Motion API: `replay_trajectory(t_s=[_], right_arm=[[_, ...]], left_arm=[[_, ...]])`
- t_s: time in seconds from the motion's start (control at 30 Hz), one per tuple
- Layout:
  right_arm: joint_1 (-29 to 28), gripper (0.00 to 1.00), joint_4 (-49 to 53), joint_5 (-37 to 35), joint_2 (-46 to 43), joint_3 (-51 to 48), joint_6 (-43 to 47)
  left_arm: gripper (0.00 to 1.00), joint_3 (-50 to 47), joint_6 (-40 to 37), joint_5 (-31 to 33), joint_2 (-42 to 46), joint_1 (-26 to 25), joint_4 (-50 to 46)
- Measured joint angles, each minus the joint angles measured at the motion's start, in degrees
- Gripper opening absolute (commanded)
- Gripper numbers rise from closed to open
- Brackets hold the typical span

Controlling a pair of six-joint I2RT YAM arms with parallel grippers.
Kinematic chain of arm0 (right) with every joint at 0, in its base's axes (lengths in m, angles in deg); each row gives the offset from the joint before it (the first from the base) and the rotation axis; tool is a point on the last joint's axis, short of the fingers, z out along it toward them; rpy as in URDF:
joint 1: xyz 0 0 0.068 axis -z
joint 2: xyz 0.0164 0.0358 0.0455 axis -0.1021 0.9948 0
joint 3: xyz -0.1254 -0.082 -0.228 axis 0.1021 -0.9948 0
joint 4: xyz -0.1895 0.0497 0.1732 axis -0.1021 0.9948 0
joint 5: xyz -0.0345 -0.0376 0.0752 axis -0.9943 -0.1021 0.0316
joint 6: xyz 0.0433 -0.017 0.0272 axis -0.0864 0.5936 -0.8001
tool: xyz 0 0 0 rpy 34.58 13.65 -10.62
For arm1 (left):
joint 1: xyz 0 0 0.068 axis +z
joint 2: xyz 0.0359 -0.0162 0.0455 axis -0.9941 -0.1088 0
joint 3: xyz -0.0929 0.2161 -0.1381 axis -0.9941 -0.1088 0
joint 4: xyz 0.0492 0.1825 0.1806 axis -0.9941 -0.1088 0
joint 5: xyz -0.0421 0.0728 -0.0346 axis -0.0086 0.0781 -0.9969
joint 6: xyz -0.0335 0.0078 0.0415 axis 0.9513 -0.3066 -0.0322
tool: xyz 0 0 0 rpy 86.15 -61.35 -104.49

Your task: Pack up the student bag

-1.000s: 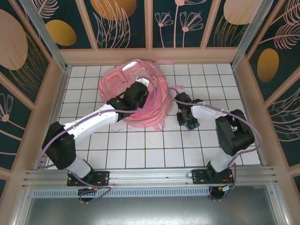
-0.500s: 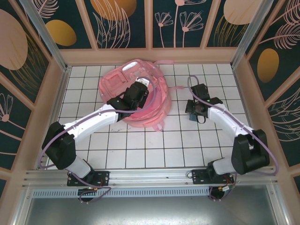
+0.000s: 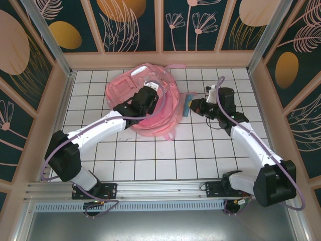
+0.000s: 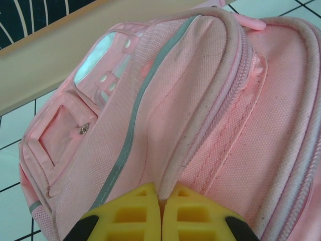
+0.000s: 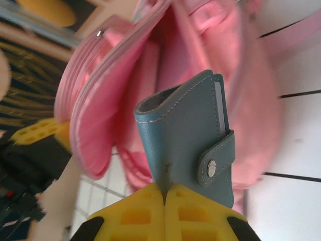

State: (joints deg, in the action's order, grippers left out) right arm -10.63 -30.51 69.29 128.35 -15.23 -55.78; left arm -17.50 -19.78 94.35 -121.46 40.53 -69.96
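The right pincer [image 5: 164,193] has risen from the bench [image 3: 150,150] beside the bag [image 3: 125,83], its jaws now clamped tight on the lower edge of a teal wallet [image 5: 188,135]. The bag's open mouth lies just ahead of it, beyond the wallet. The left pincer [image 4: 161,203] stays closed on the bag's zip rim, in front of it. The wallet looks ready to go in.

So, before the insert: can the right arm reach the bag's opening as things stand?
Probably yes: the left gripper pinches the rim of the student bag, so its mouth gapes toward the right gripper, whose blue wallet sits before it, nothing between.
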Motion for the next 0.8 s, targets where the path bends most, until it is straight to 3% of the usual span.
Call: replay_trajectory(t_s=[0.3, 0.5, 0.7, 0.8], right_arm=[[-8.83, 0.0, -21.2, 8.63, 16.94, 0.09, -11.74], [-9.14, 0.0, -27.93, 8.11, 27.8, 6.51, -16.37], [-9.14, 0.0, -26.8, 3.5, 34.47, 14.93, -17.51], [-9.14, 0.17, -26.71, 2.6, 36.35, 17.33, -17.92]], left_arm=[[0.0, 2.19, 1.2, 0.02, 0.0, 0.55, -2.01], [0.0, 2.51, 1.64, 0.02, -0.02, 0.55, -2.56], [0.0, 2.89, 2.03, 0.02, 0.0, 0.55, -3.17], [0.0, 3.06, 2.08, 0.04, 0.0, 0.59, -3.28]])
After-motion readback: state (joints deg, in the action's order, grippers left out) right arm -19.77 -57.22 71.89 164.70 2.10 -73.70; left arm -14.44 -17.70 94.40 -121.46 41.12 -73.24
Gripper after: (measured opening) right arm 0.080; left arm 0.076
